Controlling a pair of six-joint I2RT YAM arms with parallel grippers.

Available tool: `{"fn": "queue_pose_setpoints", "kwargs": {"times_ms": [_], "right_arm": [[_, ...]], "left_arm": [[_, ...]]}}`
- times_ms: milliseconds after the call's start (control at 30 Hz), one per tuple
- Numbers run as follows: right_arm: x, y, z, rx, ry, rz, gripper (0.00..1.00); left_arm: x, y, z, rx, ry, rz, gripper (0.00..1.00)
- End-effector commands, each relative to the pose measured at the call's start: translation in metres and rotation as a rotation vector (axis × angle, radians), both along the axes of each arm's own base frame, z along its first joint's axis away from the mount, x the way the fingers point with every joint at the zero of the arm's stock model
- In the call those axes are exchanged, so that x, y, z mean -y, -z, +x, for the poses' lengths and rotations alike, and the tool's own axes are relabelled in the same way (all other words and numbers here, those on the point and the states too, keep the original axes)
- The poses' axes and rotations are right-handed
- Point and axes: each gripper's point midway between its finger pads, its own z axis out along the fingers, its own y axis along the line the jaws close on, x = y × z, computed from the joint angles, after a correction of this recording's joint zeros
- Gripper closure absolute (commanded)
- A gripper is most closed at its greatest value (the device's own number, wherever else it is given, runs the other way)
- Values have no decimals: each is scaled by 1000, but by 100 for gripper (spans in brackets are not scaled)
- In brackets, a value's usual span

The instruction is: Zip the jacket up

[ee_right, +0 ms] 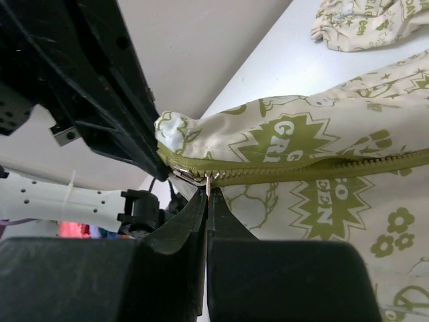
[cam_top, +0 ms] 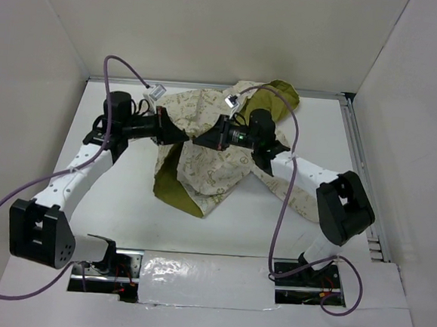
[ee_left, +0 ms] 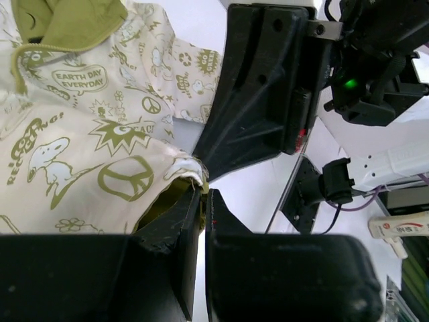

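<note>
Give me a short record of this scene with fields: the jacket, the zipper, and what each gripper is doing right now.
jacket: cream with green print, bunched on the table, green lining showing
zipper: green teeth, slider at the end by the fabric corner
left gripper: shut on the jacket's corner
right gripper: shut on the zipper pull
spacing: the two meet tip to tip over the jacket

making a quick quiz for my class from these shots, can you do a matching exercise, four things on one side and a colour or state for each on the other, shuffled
Things:
1. left gripper
2. right gripper
3. hood lining
4. arm cable

Colour or state:
a. purple
b. shut on the zipper pull
c. olive green
d. shut on the edge of the jacket

Pairs: 1-d, 2-b, 3-c, 4-a
</note>
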Motion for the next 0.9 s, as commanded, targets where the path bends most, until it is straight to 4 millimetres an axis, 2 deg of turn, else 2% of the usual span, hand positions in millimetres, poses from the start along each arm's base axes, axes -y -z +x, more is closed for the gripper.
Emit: {"fn": "queue_pose_setpoints", "kwargs": {"times_ms": [0,167,233,300,400,433,467,500,533,567,600,633,667,700,767,800,833,867], "right_arm": [[13,16,33,3,145,-115,100],[19,35,52,-40,167,-142,100],[21,32,56,-29,173,-138,100],[24,37,64,-11,203,-187,100],[46,62,95,-45,331,-299,100],[52,58,111,-40,375,-305,100],[68,69,128,-71,420,-319,100],[75,63,141,-74,451,-328,100],[91,75,159,-76,535,-378,100],[108,89,166,-120,580,-449,100],[114,69,187,-81,626,-445,100],[123,72,196,-76,650,-477,100],[136,90,205,-106,678,-529,100],[140,75,219,-77,700,-517,100],[160,100,232,-119,736,-608,100],[171,81,250,-88,787,-601,100],[181,99,261,-93,805,-650,100],[204,100,280,-85,865,-693,100]], "left_arm": [[-2,-36,-20,122,4,-7,100],[-9,-39,-28,129,-54,2,100],[-11,-37,-29,116,-78,10,100],[-13,-40,-33,125,-86,10,100],[-14,-44,-39,127,-91,-1,100],[-17,-44,-38,124,-118,3,100],[-19,-43,-40,108,-139,4,100],[-22,-41,-40,71,-176,-3,100],[-28,-31,-42,30,-224,9,100],[-30,-26,-44,-26,-261,-7,100],[-34,-20,-46,-60,-296,-6,100],[-37,-9,-52,-87,-320,-3,100],[-40,-1,-58,-151,-349,-9,100],[-42,6,-63,-183,-369,-7,100],[-51,25,-77,-275,-445,-2,100],[-55,34,-82,-317,-475,7,100],[-59,41,-91,-352,-506,7,100],[-66,55,-101,-419,-561,18,100]]}}
